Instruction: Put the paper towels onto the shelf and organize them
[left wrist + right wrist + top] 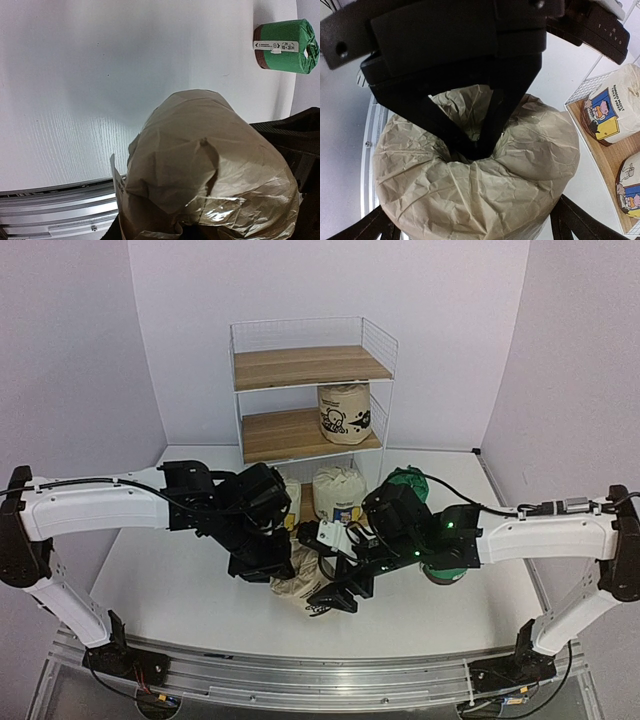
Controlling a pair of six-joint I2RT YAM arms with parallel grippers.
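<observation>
A beige paper towel roll [297, 585] is held above the table in front of the shelf [310, 365]. My left gripper [280, 570] is shut on its gathered top; in the right wrist view its black fingers [492, 115] pinch into the wrapper's centre. My right gripper [335, 595] is open, one finger on each side of that beige roll [470, 195]. The same roll [200, 165] fills the left wrist view and hides the left jaws. Another beige roll [344, 412] sits on the middle board. Two white rolls [338, 490] [290, 498] stand on the bottom board.
One green roll [405, 480] sits by the shelf's right foot; another [445, 570] stands upright under my right arm, also visible in the left wrist view as a green roll [285, 45]. The shelf's top board is bare. White table [170, 580] extends left.
</observation>
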